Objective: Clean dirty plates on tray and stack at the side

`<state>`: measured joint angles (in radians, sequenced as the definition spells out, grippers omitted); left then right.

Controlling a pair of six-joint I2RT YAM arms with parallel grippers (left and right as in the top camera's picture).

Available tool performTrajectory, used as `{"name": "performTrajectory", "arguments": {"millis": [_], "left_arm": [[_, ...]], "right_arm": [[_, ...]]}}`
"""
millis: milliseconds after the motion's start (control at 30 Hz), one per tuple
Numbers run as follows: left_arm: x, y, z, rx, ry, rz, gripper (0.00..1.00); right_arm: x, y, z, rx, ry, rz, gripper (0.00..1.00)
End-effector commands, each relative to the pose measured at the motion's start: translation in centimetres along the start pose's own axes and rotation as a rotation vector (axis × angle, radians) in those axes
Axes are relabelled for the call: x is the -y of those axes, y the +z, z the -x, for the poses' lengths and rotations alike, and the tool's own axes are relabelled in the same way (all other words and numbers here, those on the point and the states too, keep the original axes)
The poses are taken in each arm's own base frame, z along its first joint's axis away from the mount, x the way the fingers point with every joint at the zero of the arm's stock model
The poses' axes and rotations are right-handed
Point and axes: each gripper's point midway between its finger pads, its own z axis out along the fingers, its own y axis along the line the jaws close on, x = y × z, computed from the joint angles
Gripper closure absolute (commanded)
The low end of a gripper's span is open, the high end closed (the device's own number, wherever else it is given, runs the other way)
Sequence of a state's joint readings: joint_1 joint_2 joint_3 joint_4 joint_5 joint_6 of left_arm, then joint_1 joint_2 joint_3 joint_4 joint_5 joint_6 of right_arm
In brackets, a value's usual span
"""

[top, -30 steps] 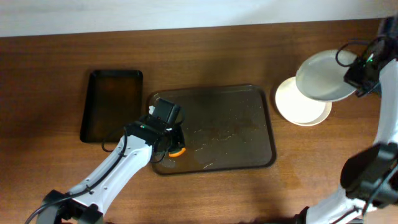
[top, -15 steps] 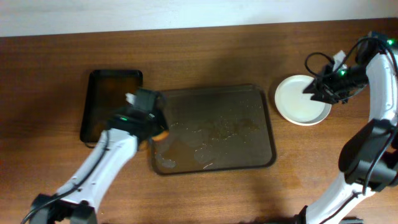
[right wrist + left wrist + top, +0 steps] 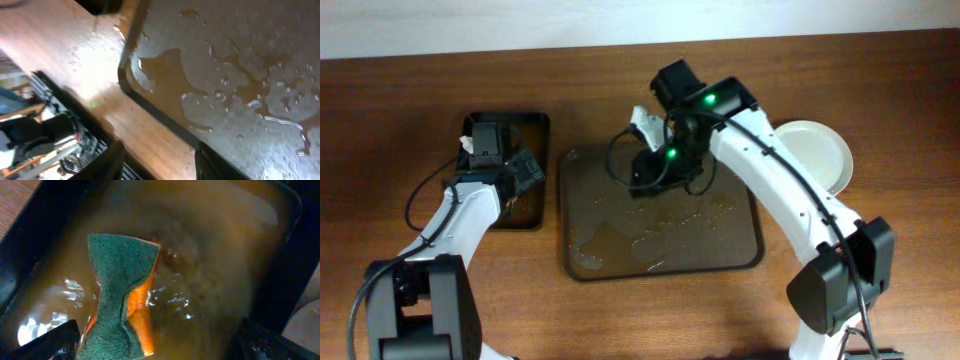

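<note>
The tray [image 3: 720, 240] lies mid-table, wet with brownish puddles and bare of plates; the right wrist view shows its corner [image 3: 240, 60]. A cream-white plate [image 3: 820, 150] rests on the table right of it, partly hidden behind my right arm; whether more lie beneath I cannot tell. My right gripper [image 3: 645, 170] hovers over the tray's upper left part, open [image 3: 160, 160], nothing between its fingers. My left gripper [image 3: 520, 172] is over the small black tray, open [image 3: 160, 347]. A green and orange sponge [image 3: 122, 295] lies loose in the brown water below it.
The small black tray [image 3: 510, 118] stands left of the big tray and holds murky brown water [image 3: 220, 255]. Bare wooden table [image 3: 880, 260] surrounds both trays. My right arm [image 3: 770, 190] spans the big tray's right half.
My left gripper carried the sponge from the big tray to the black tray and let it go. My right gripper left the plates on the right and swung over the big tray, jaws opening.
</note>
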<state>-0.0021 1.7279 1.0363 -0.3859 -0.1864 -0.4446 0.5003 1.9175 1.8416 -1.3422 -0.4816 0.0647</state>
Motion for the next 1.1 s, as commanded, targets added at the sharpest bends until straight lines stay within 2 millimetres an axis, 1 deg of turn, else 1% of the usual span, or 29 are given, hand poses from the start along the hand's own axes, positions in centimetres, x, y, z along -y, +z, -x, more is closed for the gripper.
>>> {"name": "performTrajectory", "arguments": {"millis": [0,33,67,100,133,167,200,233,267,333,400,500,600,667,800,933,967,1067], "left_arm": [[0.7,-4.4,1.9,0.055,0.003,-0.083,0.03],[1.0,-6.3,2.2,0.069,-0.002,-0.120,0.03],[1.3,-8.1,2.3,0.080,-0.005,-0.158,0.04],[1.7,-11.3,2.2,0.094,-0.006,-0.231,0.05],[1.9,-13.3,1.9,0.102,-0.017,-0.275,0.06],[1.5,-17.5,1.2,0.130,-0.035,-0.338,0.09],[0.6,-20.0,0.3,0.152,-0.036,-0.349,0.00],[0.1,-21.2,-0.4,0.155,-0.036,-0.351,0.00],[-1.0,-23.0,-1.8,0.154,-0.036,-0.351,0.00],[-2.0,-24.6,-3.5,0.150,-0.036,-0.353,0.00],[-3.0,-26.6,-4.8,0.177,-0.037,-0.366,0.00],[-3.3,-27.7,-5.0,0.214,-0.039,-0.383,0.00],[-3.3,-27.6,-5.0,0.213,-0.039,-0.382,0.00],[-3.3,-27.6,-5.0,0.213,-0.039,-0.382,0.00],[-3.3,-27.6,-5.0,0.213,-0.039,-0.382,0.00],[-3.3,-27.6,-5.0,0.213,-0.039,-0.382,0.00],[-3.3,-27.6,-5.0,0.213,-0.039,-0.382,0.00],[-3.3,-27.6,-5.0,0.213,-0.039,-0.382,0.00]], "right_arm": [[-2.8,-2.6,-2.4,0.029,-0.039,-0.062,0.52],[-4.1,-4.0,-3.2,0.058,-0.076,-0.064,0.49],[-5.0,-5.3,-3.9,0.090,-0.109,-0.080,0.44],[-5.7,-7.1,-5.3,0.125,-0.133,-0.120,0.02],[-5.7,-8.6,-6.8,0.148,-0.121,-0.169,0.02],[-5.6,-11.1,-9.5,0.186,-0.081,-0.246,0.02],[-5.8,-12.3,-11.1,0.205,-0.064,-0.263,0.02],[-6.2,-12.8,-12.1,0.208,-0.067,-0.257,0.02],[-7.0,-13.5,-13.9,0.212,-0.092,-0.242,0.02],[-8.0,-13.9,-15.0,0.219,-0.137,-0.224,0.02],[-9.1,-13.8,-16.9,0.191,-0.192,-0.208,0.02],[-9.2,-14.7,-18.3,0.216,-0.188,-0.213,0.02],[-9.4,-15.5,-18.9,0.246,-0.198,-0.192,0.02],[-9.5,-15.5,-19.1,0.242,-0.199,-0.180,0.02],[-9.6,-15.4,-19.0,0.237,-0.198,-0.181,0.02],[-9.5,-15.4,-19.0,0.232,-0.284,-0.196,0.02],[-9.4,-15.4,-18.9,0.233,-0.284,-0.198,0.02],[-8.5,-15.0,-18.2,0.269,-0.284,-0.214,0.02]]}}
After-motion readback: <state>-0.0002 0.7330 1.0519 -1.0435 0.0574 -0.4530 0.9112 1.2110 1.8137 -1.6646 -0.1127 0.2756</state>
